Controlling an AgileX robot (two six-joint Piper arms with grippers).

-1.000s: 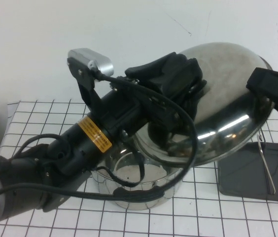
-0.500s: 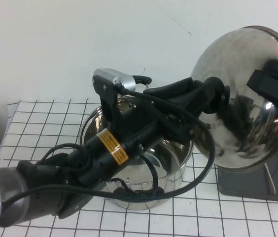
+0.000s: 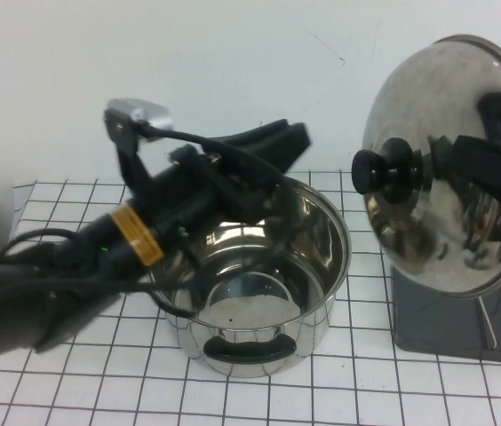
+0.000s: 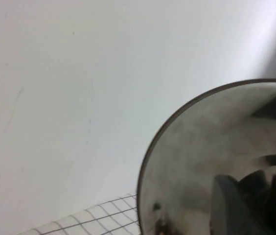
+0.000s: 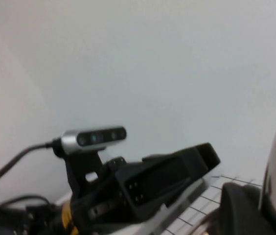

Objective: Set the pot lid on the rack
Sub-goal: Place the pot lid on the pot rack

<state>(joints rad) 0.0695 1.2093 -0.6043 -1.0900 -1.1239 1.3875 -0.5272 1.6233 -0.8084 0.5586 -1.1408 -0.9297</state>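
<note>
Lid (image 3: pixel 450 169) stood on edge at far right above rack (image 3: pixel 459 315), knob (image 3: pixel 390 169) facing left. Right gripper (image 3: pixel 464 160) was clamped on its rim. Left gripper (image 3: pixel 277 142) hung over pot (image 3: pixel 259 275), clear of lid; its fingers were partly open; couldn't tell whether they were moving.

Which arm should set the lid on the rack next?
Right. Its pincer is at the lid, which stands on edge above the rack. The left pincer is over the pot, away from the lid.
</note>
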